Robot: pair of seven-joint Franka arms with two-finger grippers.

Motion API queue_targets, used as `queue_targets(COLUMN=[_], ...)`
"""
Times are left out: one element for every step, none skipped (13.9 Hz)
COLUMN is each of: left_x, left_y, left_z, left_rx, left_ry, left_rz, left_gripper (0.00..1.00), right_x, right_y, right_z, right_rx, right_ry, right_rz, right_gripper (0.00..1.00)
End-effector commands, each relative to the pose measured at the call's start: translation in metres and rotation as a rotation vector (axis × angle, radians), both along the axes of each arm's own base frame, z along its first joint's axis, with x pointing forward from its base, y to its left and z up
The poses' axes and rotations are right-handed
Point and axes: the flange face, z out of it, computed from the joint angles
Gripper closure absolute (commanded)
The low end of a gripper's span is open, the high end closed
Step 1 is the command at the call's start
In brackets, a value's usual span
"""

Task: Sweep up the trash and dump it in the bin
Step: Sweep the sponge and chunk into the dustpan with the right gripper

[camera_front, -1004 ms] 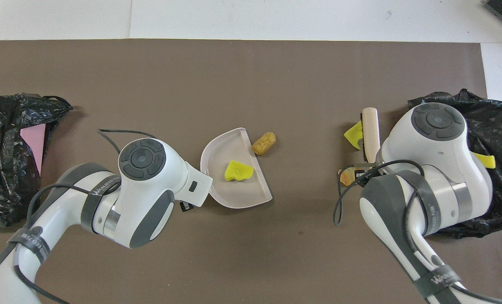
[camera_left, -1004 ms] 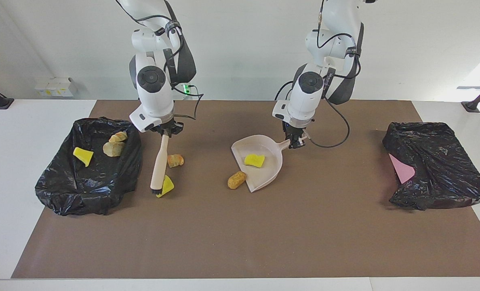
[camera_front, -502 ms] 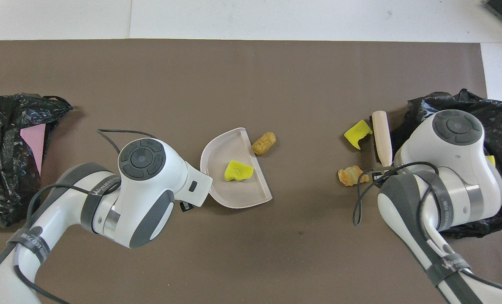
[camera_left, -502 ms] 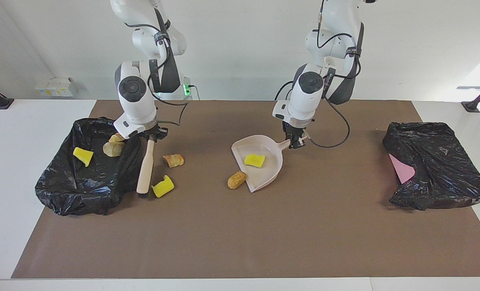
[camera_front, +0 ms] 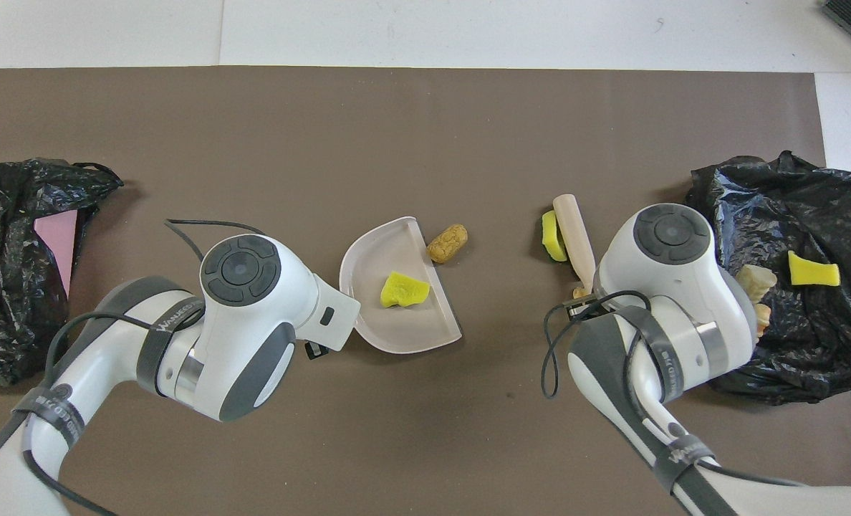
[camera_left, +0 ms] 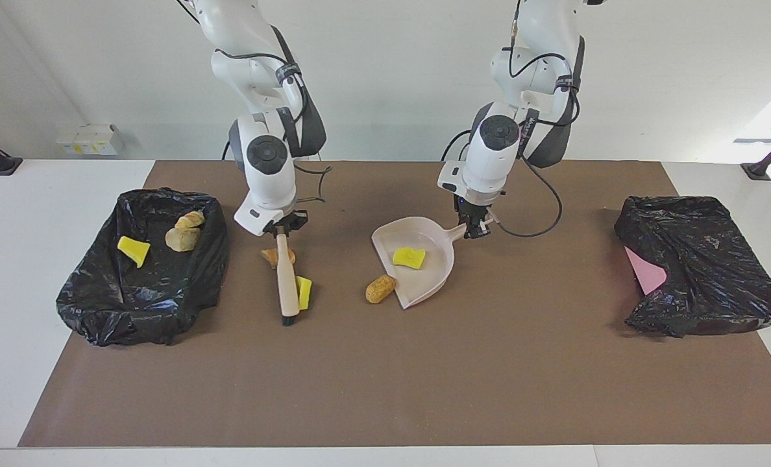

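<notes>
— Grippers? Closed on what?
— Right gripper [camera_left: 283, 227]: clamped on brush [camera_left: 287, 279] by its handle end, bristles down on brown mat [camera_left: 424, 376]. Left gripper [camera_left: 475, 228]: clamped on dustpan [camera_left: 418, 259] by its handle, pan flat on mat.
— Trash, where?
— One yellow chunk [camera_left: 409, 257] inside dustpan. Tan lump [camera_left: 380, 288] on mat, just beside pan's open edge. Second yellow chunk [camera_left: 304, 292] touching brush, on dustpan's side of it. Orange-brown scrap [camera_left: 270, 257] beside brush handle, partly hidden. Three more in black-lined bin [camera_left: 100, 311] at right arm's end: yellow piece [camera_left: 133, 250], two tan lumps [camera_left: 185, 233].
— Other bin?
— Another black bag [camera_left: 703, 266] at left arm's end, pink sheet [camera_left: 645, 271] showing.
</notes>
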Motion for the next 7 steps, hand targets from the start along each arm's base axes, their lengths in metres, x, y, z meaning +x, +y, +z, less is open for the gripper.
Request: queue_targets(left_x=[-0.007, -0.007, -0.007, -0.007, -0.007, -0.007, -0.007], left_y=[0.005, 0.004, 0.004, 0.004, 0.004, 0.004, 0.004], left_z=[0.006, 0.006, 0.006, 0.006, 0.006, 0.006, 0.006], left_rx=[-0.016, -0.017, -0.018, -0.017, -0.018, -0.017, -0.017], left_ry=[-0.019, -0.020, -0.019, -0.019, -0.020, -0.019, -0.019], left_rz=[0.004, 0.003, 0.004, 0.001, 0.002, 0.001, 0.001], left_gripper=[1.00, 1.00, 1.00, 1.00, 1.00, 1.00, 1.00], right_x=[-0.009, -0.016, -0.025, -0.034, -0.044, -0.054, -0.062], right_y=[0.057, 0.080, 0.100, 0.118, 0.135, 0.152, 0.167], right_z=[-0.018, -0.022, -0.023, -0.019, -0.016, -0.011, -0.005], right_rx=[0.064, 0.083, 0.091, 0.102, 0.122, 0.132, 0.136], right_ry=[0.014, 0.011, 0.010, 0.014, 0.019, 0.027, 0.025], right_rz=[0.080, 0.110, 0.146, 0.168, 0.182, 0.203, 0.224], right_gripper=[1.00, 1.00, 1.00, 1.00, 1.00, 1.00, 1.00])
